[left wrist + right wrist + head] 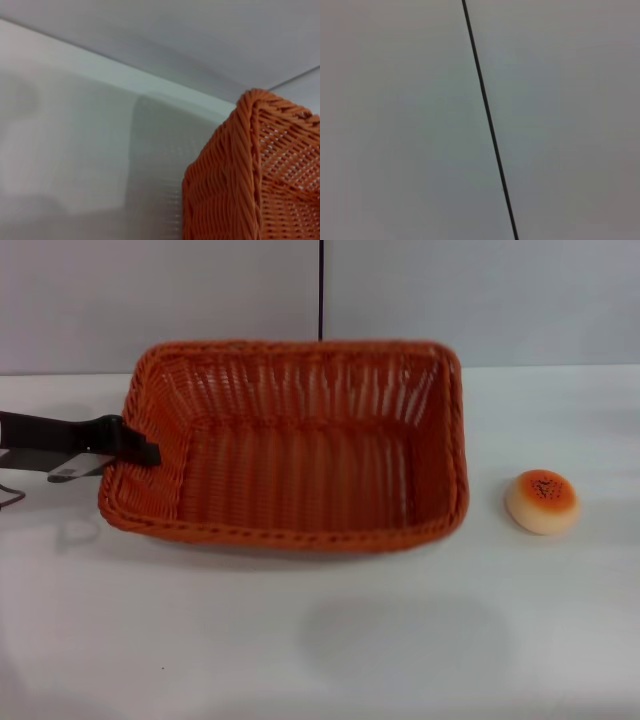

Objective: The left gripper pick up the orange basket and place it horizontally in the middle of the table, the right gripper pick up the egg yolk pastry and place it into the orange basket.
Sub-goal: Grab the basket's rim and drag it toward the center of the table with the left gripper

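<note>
Left gripper (140,448) jaws grasp the basket (300,470) rim mid-tabletop (400,640); pastry (542,501) outside, right gripper unseen.

Grey wall (450,300) behind, with dark vertical seam (321,290), perhaps panel joint.

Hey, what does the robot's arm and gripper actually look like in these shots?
Only the left gripper shows, in the head view: slim, flat, black fingers, with a pale grey-white labelled piece under them and a thin dark cable looping at the picture's edge. The right gripper appears in no view.
</note>
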